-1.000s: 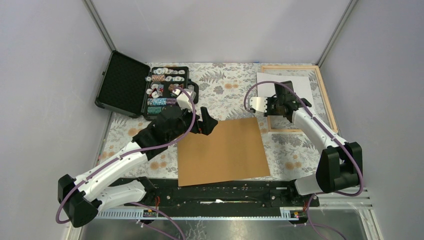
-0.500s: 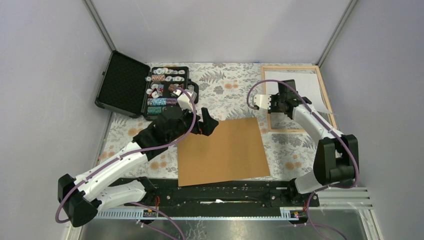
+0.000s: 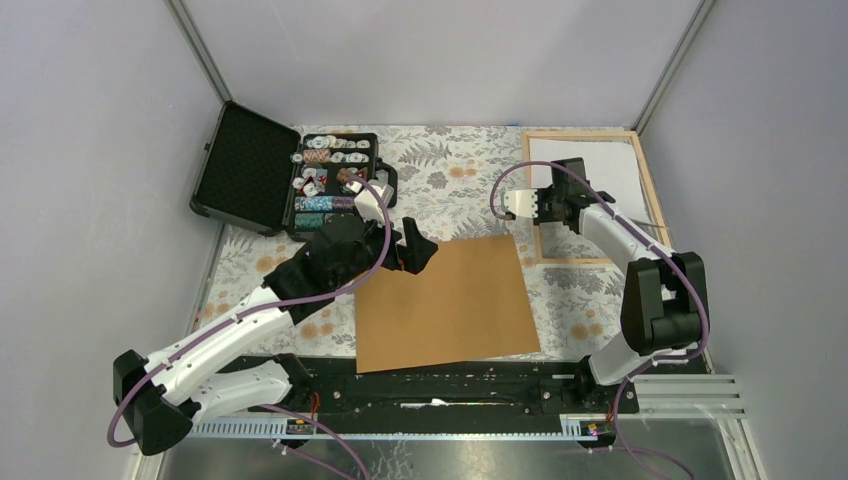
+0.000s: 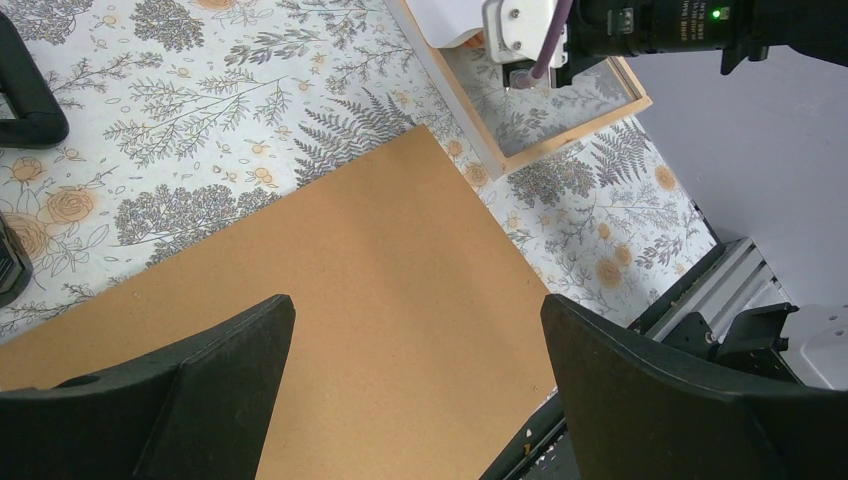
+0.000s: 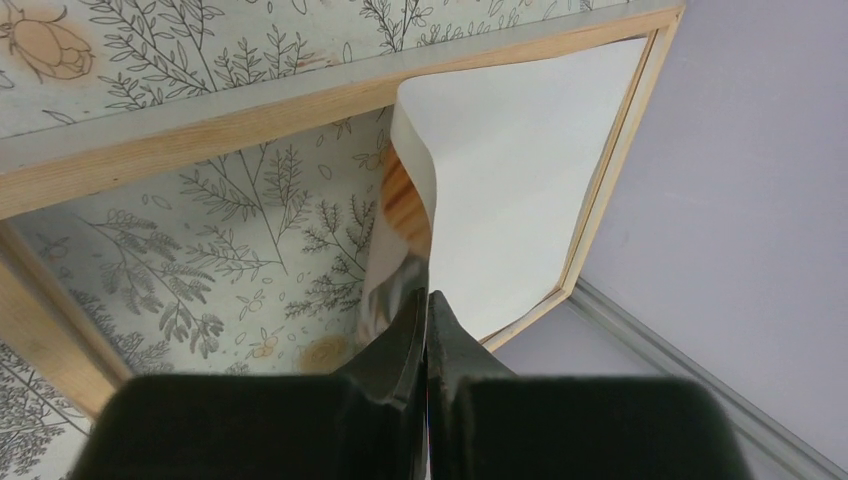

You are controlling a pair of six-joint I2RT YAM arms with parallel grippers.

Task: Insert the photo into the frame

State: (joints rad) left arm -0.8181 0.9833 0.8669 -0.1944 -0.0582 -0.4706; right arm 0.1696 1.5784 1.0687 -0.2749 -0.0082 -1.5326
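Note:
The light-wood frame (image 3: pixel 580 132) lies flat at the back right. The photo (image 3: pixel 610 170) lies white back up mostly inside its far half. My right gripper (image 3: pixel 572 205) is over the frame's near half, shut on the photo's near edge. In the right wrist view the gripper (image 5: pixel 427 300) pinches the curled glossy edge, and the photo's white back (image 5: pixel 520 170) reaches to the frame's rail (image 5: pixel 200 125). My left gripper (image 3: pixel 415 245) is open and empty above the far left corner of the brown backing board (image 3: pixel 445 305). Its wrist view shows the gripper (image 4: pixel 415 310) over the board (image 4: pixel 350 280).
An open black case of poker chips (image 3: pixel 290 180) sits at the back left, just behind my left arm. The floral cloth (image 3: pixel 450 170) covers the table. Grey walls close the back and sides. A black rail (image 3: pixel 450 385) runs along the near edge.
My right gripper has carried the photo right and back, from overlapping the frame's left rail to lying mostly within the frame. The left arm has hardly moved.

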